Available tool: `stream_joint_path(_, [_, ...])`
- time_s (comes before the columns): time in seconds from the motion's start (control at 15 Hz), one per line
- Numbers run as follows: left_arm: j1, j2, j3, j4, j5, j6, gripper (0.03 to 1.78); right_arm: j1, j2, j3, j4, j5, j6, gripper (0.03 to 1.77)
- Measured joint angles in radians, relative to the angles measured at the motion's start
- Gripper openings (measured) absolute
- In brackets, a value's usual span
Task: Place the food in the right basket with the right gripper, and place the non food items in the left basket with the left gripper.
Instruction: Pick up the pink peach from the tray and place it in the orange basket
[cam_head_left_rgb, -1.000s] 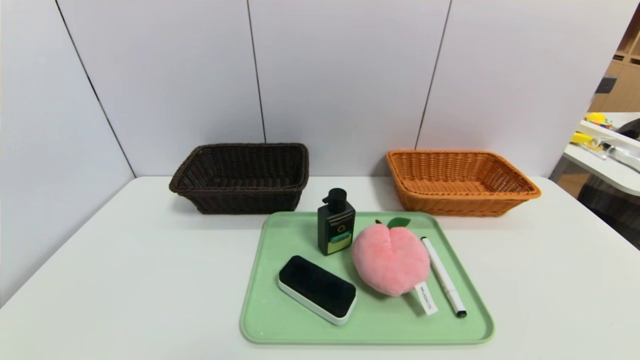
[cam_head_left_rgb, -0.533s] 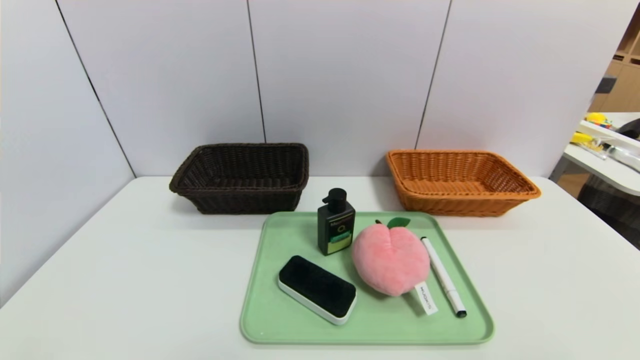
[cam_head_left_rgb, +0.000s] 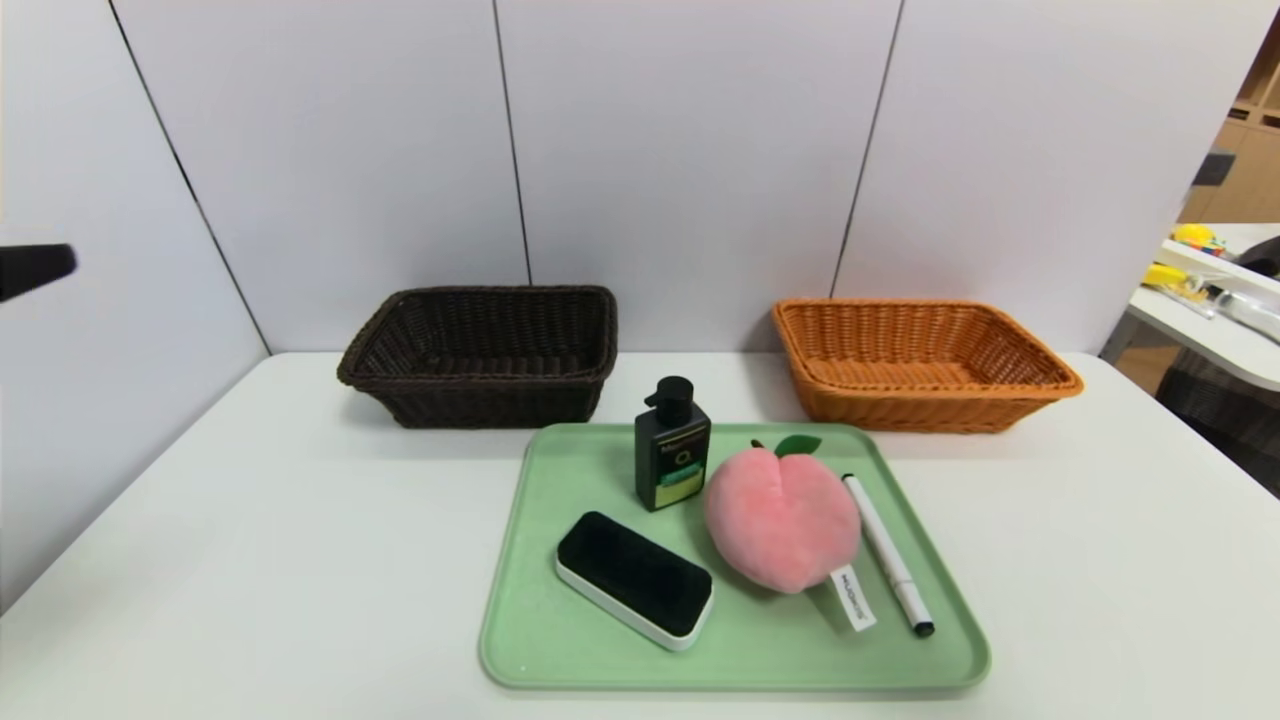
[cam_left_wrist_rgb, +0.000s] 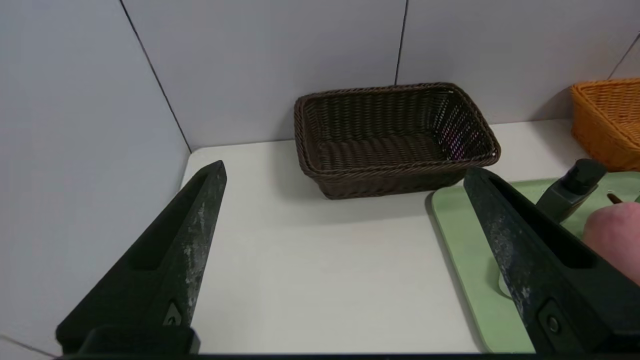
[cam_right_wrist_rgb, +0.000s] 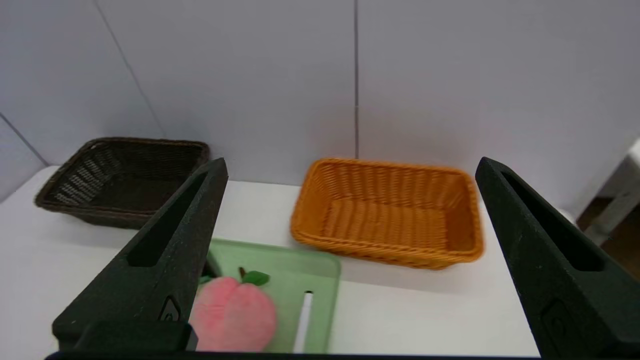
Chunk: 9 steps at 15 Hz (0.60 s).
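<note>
- Head view, left edge: left end effector newly appears, wide open, empty; sorting likely starts.
- Centre-left: dark basket.
- Lower centre: eraser, bottle, peach, marker.
- Centre-right: orange basket.
- Out of frame: right end effector, wide open, empty.

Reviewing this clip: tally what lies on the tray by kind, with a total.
Plush peach: 1
Pump bottle: 1
Eraser: 1
Marker pen: 1
Total on the green tray: 4
</note>
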<state>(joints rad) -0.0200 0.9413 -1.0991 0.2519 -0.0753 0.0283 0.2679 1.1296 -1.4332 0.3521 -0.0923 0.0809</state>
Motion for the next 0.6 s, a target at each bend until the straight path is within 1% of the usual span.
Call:
stream_joint_path(0.07, [-0.015, 0.041, 0.001, 0.003, 0.007, -0.004, 1.69, 0.084, 0.071, -0.037, 0.041, -0.068, 0.062, 1.71])
stream_joint_path(0.13, [-0.031, 0.070, 0.013, 0.004, 0.024, -0.007, 1.69, 0.153, 0.134, -0.061, 0.085, -0.122, 0.139, 1.71])
stream_joint_path(0.2, [-0.050, 0.094, 0.032, 0.002, 0.042, -0.013, 1.69, 0.215, 0.192, -0.079, 0.131, -0.161, 0.221, 1.71])
stream_joint_path(0.27, [-0.074, 0.119, 0.055, 0.001, 0.055, -0.030, 1.69, 0.271, 0.251, -0.098, 0.184, -0.186, 0.319, 1.71])
stream_joint_path(0.33, [-0.094, 0.143, 0.074, 0.001, 0.071, -0.057, 1.69, 0.314, 0.300, -0.116, 0.238, -0.196, 0.407, 1.71])
stream_joint_path(0.47, [-0.138, 0.180, 0.104, 0.000, 0.095, -0.099, 1.69, 0.373, 0.394, -0.146, 0.353, -0.193, 0.581, 1.71])
stream_joint_path(0.6, [-0.189, 0.201, 0.124, -0.001, 0.123, -0.102, 1.69, 0.407, 0.474, -0.157, 0.420, -0.159, 0.726, 1.71])
